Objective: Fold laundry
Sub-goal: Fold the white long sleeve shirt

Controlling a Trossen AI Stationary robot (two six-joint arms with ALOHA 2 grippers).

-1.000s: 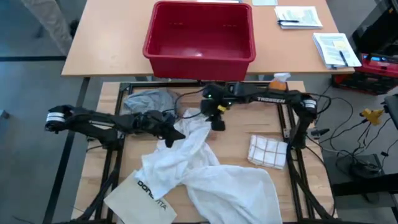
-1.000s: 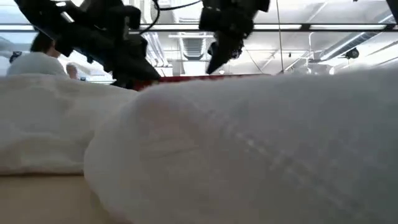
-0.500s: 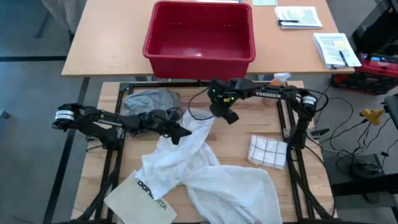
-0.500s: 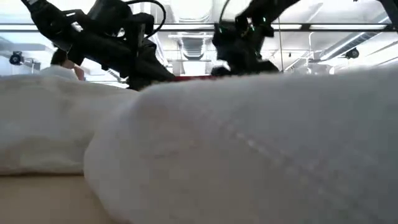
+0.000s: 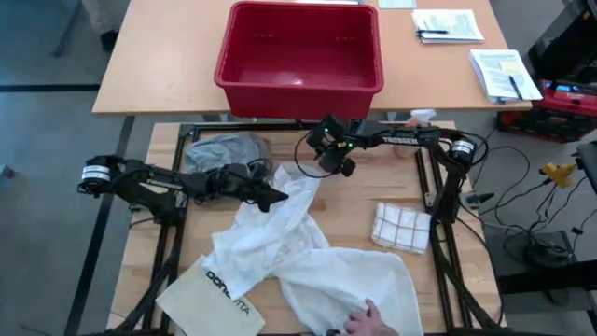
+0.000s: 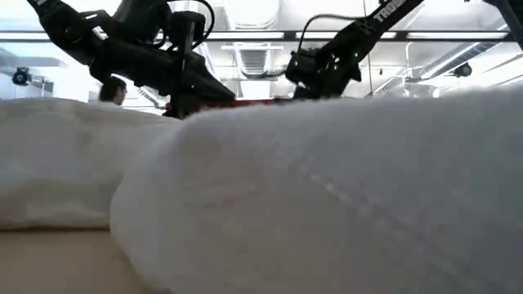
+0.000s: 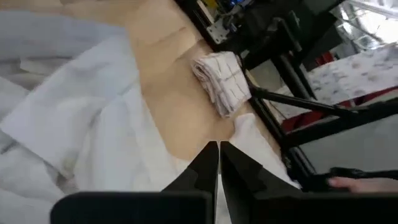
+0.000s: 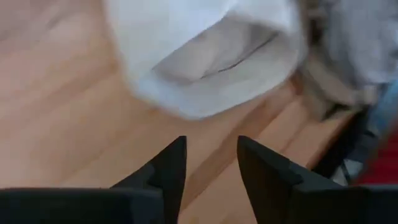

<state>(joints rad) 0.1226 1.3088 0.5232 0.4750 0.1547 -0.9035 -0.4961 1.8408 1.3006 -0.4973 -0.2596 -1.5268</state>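
The large white shirt [image 5: 298, 245] lies crumpled across the middle of the table and fills the low view [image 6: 327, 204]. The grey T-shirt [image 5: 224, 151] lies bunched at the far left, with a tan piece [image 8: 323, 93] beside it. My left gripper [image 5: 280, 196] is shut over the shirt's far left part, and the left wrist view [image 7: 219, 144] shows nothing between its fingers. My right gripper [image 5: 334, 166] is open above bare table just beyond the shirt's far end [image 8: 205, 56]. A person's hand [image 5: 364, 322] rests on the shirt at the near edge. My left gripper's shut fingertips [image 7: 211, 155] stand low over the white shirt's far left part [image 7: 112, 124], slanting from the table's left. I cannot tell whether they touch the cloth.
A red bin [image 5: 298, 56] stands on the table beyond. A folded checked towel [image 5: 401, 227] lies at the right. The white "bonavita" bag [image 5: 210, 291] lies near the front left. Papers [image 5: 504, 73] lie at the far right.
My right gripper has stayed roughly in place near the far middle of the table, and still points down. My left gripper has moved a little toward the right, over the shirt. A person's hand has come onto the shirt at the near edge.
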